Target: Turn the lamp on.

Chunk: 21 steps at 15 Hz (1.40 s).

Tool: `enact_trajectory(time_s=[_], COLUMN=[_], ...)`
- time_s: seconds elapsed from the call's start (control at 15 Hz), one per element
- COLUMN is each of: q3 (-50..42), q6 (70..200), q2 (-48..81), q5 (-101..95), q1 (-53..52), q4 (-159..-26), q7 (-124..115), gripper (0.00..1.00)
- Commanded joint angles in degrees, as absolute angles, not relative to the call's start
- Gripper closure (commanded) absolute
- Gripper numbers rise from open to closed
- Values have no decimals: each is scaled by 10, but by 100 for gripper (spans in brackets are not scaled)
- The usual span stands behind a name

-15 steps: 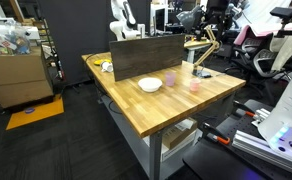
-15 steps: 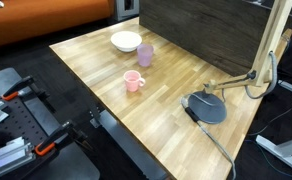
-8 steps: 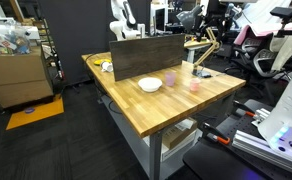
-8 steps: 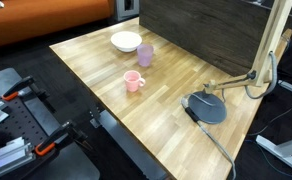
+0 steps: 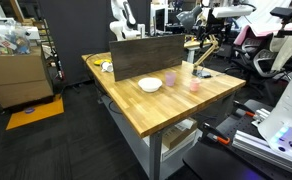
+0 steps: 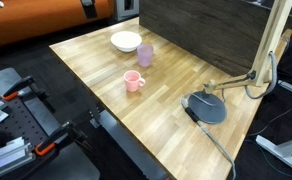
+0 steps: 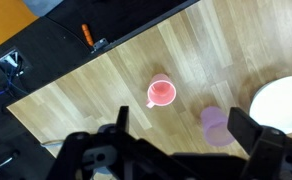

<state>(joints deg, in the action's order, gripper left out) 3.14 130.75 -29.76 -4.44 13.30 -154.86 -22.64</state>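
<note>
Two cups and a bowl (image 5: pixel 150 85) sit on the table (image 5: pixel 136 108) in an exterior view. The lamp (image 5: pixel 204 47) stands at the far corner past the dark panel (image 5: pixel 146 57), its tan arm folded above its base. The robot arm (image 5: pixel 229 9) hangs high over that end; the gripper is too small there to read.

In an exterior view from closer in, the lamp base (image 6: pixel 205 107) lies flat near the table's edge, well apart from the pink mug (image 6: pixel 134 81), purple cup (image 6: pixel 144 54) and bowl. A cable (image 6: pixel 214 150) runs off the edge beside it. No switch can be made out; I judge it sits on the base or the cord.

In the wrist view the gripper (image 7: pixel 179 128) looks straight down, jaws spread wide with nothing between them. Below it are the mug, cup and bowl; the lamp is out of frame.

So the step in hand looks like the approach. To do it well:
- Travel high over the crockery toward the base.
- Bring the base into the wrist view and find the switch.
- Press with one fingertip, straight down and gently, so the light base neither slides nor tips.
- Keep clear of the cable so it is not snagged.
</note>
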Motion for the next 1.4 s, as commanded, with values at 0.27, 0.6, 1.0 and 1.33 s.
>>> enact_trajectory(time_s=[0.27,0.6,1.0,1.33], q3=[35,16,-28,-29], q6=[1330,1377,1373,1373], q2=[-263,-172,-118,-114], q5=[-82,-179,-213,-213], q1=[157,221,205,204], q4=[-1534,-1502,-1474,-1469], q7=[-271,-336,-364,-366], gripper=[0,0,0,0])
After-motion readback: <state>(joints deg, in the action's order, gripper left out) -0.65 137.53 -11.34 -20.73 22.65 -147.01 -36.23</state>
